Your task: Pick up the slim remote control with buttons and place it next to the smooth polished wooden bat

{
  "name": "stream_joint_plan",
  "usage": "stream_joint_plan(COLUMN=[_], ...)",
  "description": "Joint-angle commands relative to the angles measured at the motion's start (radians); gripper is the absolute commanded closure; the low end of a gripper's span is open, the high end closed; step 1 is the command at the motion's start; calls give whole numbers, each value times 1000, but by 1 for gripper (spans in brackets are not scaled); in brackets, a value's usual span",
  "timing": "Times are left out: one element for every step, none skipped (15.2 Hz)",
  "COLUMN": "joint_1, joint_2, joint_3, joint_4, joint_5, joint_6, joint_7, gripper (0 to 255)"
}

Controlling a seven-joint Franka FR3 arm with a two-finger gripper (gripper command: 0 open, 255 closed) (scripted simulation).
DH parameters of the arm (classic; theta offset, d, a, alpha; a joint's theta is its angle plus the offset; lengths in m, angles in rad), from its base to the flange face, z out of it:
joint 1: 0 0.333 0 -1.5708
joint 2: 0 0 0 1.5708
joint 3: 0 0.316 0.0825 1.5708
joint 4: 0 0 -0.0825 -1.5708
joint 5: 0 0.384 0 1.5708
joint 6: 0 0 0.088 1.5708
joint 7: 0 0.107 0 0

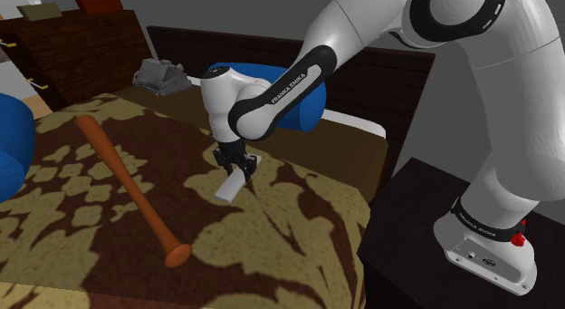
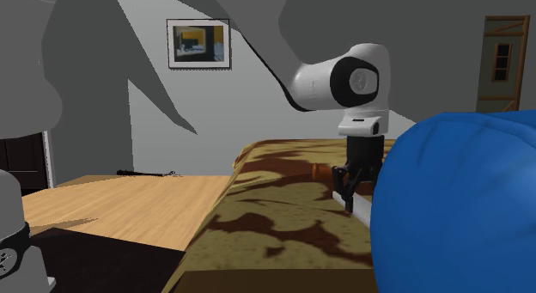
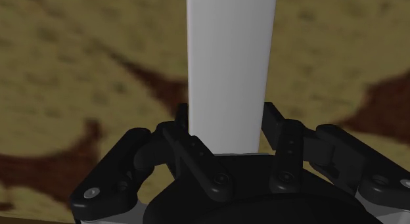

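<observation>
White remote control [image 1: 234, 183], one, slim: I logged it clasped between the closed jaws, hanging tilted over the bed [image 1: 290, 244]. Orange-brown wooden bat [image 1: 127, 185], one, lay diagonally on the patterned cover, knob near the bed's front edge, apart from the remote. Blue cushion [image 1: 303, 112] behind the arm; second cushion [image 1: 11, 149] at the shoulder view's left edge. Bare cover separated remote and bat.

1. The arm [image 1: 380, 35] has glossy white, rounded shells and dark grey joints.
2. A black band [image 1: 292, 85] along one link bears white "FRANKA EMIKA" lettering.
3. A second lettered band [image 1: 478, 218] rings the white foot [image 1: 489, 262], beside a small red part [image 1: 518, 236].
4. The gripper [image 1: 237, 168] is all black, with small silver screws [image 3: 94, 192] at its outer corners.
</observation>
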Motion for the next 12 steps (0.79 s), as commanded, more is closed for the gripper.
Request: stream_joint_plan(joint_1=[1,1,1,1,1,1,1,1,1,1,1,1], joint_2=[2,2,2,2,2,2,2,2,2,2,2,2], joint_3=[-1,-1,-1,-1,-1,-1,-1,-1,-1,-1,-1,-1], joint_4=[-1,-1,-1,-1,-1,-1,-1,-1,-1,-1,-1,-1], joint_5=[-2,-2,-2,-2,-2,-2,-2,-2,-2,-2,-2,-2], joint_6=[4,4,4,4,4,4,4,4,4,4,4,4], joint_7=[2,2,2,2,2,2,2,2,2,2,2,2], gripper=[255,255,255,255,255,255,0,0,0,0,0,0])
